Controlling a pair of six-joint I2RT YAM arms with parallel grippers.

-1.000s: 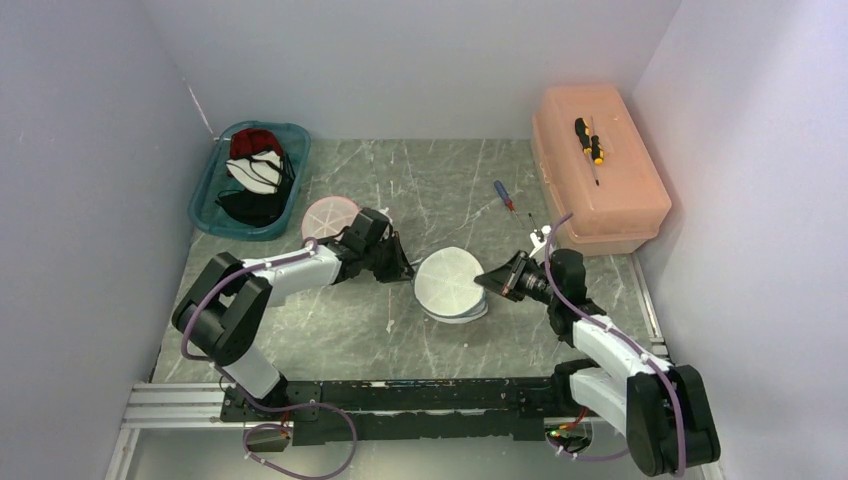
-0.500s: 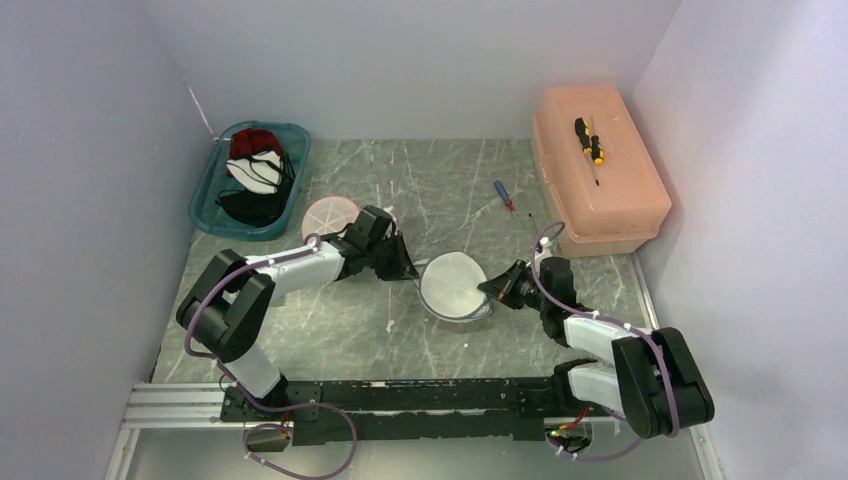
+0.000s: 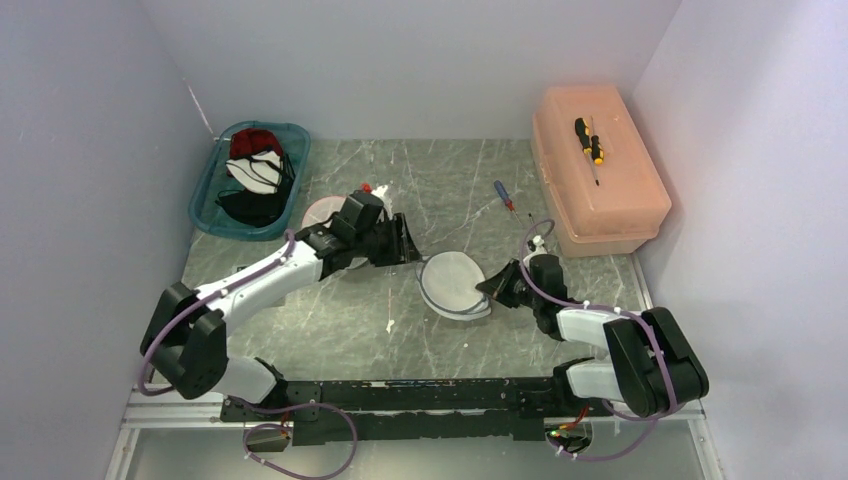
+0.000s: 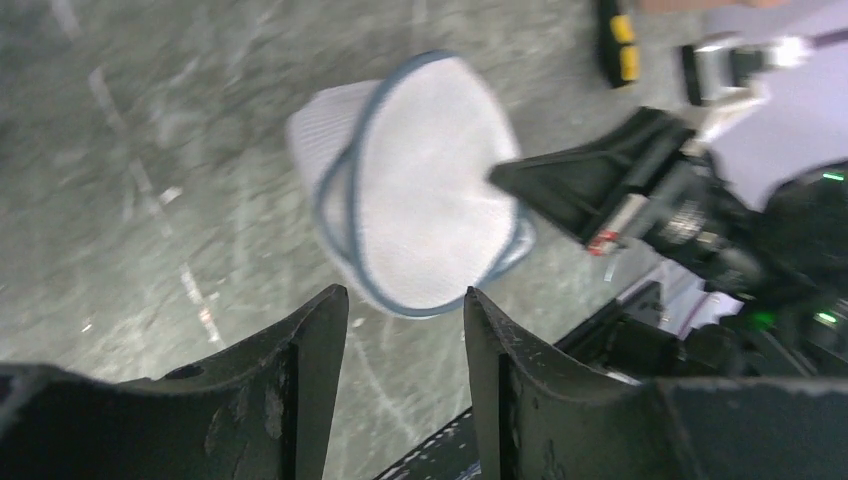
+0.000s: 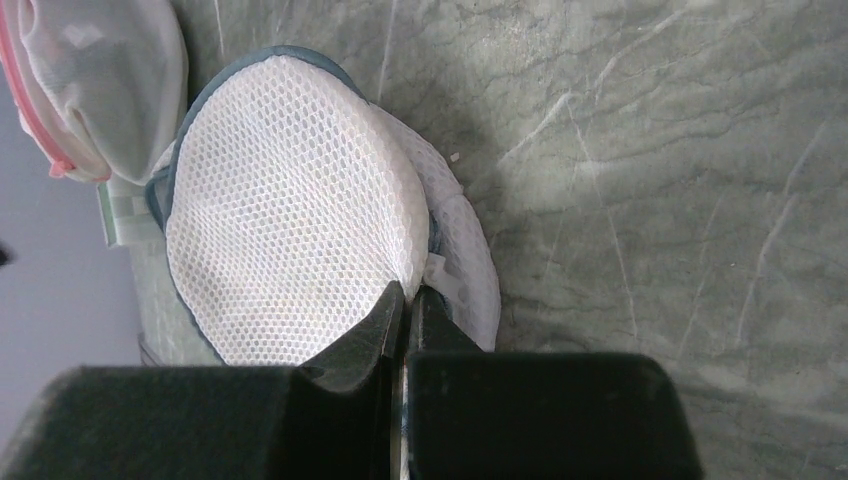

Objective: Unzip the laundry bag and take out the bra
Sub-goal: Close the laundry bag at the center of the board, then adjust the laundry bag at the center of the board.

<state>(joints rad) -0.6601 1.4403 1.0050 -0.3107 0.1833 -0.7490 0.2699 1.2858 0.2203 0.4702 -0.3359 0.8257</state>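
Note:
The laundry bag (image 3: 453,285) is a round white mesh pouch with blue trim, lying on the table's middle. It fills the upper centre of the left wrist view (image 4: 420,190) and the left half of the right wrist view (image 5: 290,210). My right gripper (image 3: 492,287) is shut on the bag's right edge, with a pinch of mesh between its tips (image 5: 408,295). My left gripper (image 3: 408,246) hangs just left of the bag, open, with only bare table between its fingers (image 4: 403,300). The bra is hidden; the mesh shows nothing of what is inside.
A teal bin (image 3: 212,196) with red, white and black garments stands at the back left. A pink-trimmed mesh pouch (image 3: 325,213) lies behind my left arm. An orange toolbox (image 3: 620,205) with a yellow-black screwdriver (image 3: 590,140) stands at the right, a blue-handled screwdriver (image 3: 504,195) beside it.
My left gripper has opened, let go of the bag's left edge and drawn back and up. The bag has sunk from tilted to lying flatter. My right gripper has lowered with it, still shut.

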